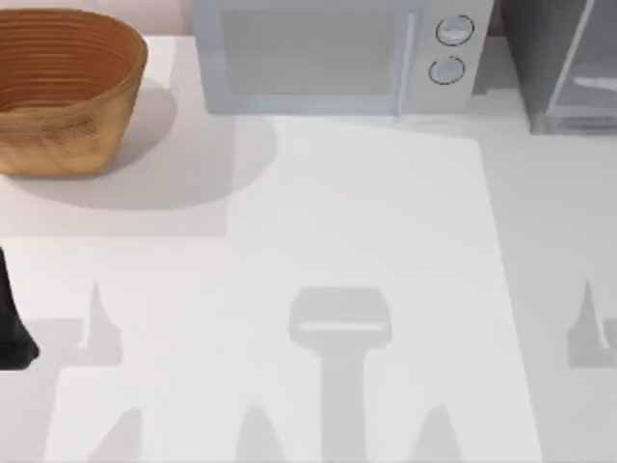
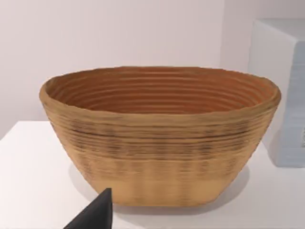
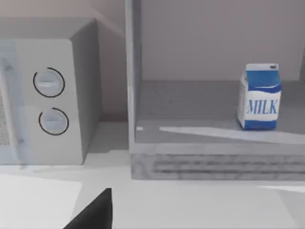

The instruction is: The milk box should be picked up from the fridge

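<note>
Two appliances stand at the far edge of the table [image 1: 366, 251] in the top view: the light grey microwave [image 1: 328, 58] with its pair of round knobs, and, just beside it toward the table's right, the fridge [image 1: 564, 68], cut off by the frame so that little more than a dark grey side and a pale door frame can be made out. A woven basket [image 1: 63, 87] sits well apart from the fridge, on the far side of the microwave, at the table's left.

The right wrist view looks into the fridge [image 3: 214, 157] from the front. There the milk box [image 3: 259, 97] stands upright on the grey floor inside the cabinet, blue and white with "MILK" on its face, on the side away from the microwave [image 3: 52, 95]. Nothing touches it. A black tip of the right gripper [image 3: 93, 212] pokes in low in that view, well short of the fridge; I cannot tell whether its fingers are wide or narrow.

The left wrist view faces away from the fridge, toward the basket [image 2: 159, 138], with a white corner of the microwave [image 2: 281, 95] beside it. A black tip of the left gripper [image 2: 93, 214] shows near the basket's base; its spread cannot be told either. In the top view a dark part of the left arm [image 1: 12, 323] sits at the table's left edge.
</note>
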You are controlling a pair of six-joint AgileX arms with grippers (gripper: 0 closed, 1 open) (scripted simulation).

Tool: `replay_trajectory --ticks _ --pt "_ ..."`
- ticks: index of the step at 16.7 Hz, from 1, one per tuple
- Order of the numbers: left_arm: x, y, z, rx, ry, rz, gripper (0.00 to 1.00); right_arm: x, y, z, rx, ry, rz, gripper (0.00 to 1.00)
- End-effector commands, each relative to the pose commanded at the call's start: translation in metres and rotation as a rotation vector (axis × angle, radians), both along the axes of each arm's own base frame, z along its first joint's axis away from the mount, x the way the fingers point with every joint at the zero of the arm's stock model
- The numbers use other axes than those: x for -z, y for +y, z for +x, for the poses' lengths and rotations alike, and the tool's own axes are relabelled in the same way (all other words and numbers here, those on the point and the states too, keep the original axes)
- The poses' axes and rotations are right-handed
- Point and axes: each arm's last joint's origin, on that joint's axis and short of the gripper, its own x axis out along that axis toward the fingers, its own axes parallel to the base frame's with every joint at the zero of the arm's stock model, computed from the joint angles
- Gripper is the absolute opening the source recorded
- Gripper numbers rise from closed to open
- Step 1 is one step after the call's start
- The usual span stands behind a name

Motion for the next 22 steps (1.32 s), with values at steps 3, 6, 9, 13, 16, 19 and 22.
replay_trajectory --ticks 3,6,9,13,16,19,22 --pt "0.0 0.0 0.0 0.0 0.0 0.0 1.0 -0.001 0.0 0.0 0.0 -0.003 -0.001 1.0" --pt "0.0 0.0 0.0 0.0 0.0 0.0 1.0 -0.009 -0.003 0.005 0.0 -0.024 -0.007 1.0" --pt "0.0 0.0 0.0 0.0 0.0 0.0 1.0 -0.019 -0.01 0.017 0.004 -0.05 -0.017 1.0" --pt "0.0 0.0 0.0 0.0 0.0 0.0 1.0 -0.02 -0.027 0.046 0.007 -0.035 -0.022 1.0" --pt "0.0 0.0 0.0 0.0 0.0 0.0 1.0 -0.003 -0.045 0.068 0.007 0.019 -0.006 1.0" --pt "0.0 0.0 0.0 0.0 0.0 0.0 1.0 0.02 -0.064 0.084 0.005 0.061 0.018 1.0" --pt "0.0 0.0 0.0 0.0 0.0 0.0 1.0 0.038 -0.081 0.092 0.003 0.059 0.026 1.0"
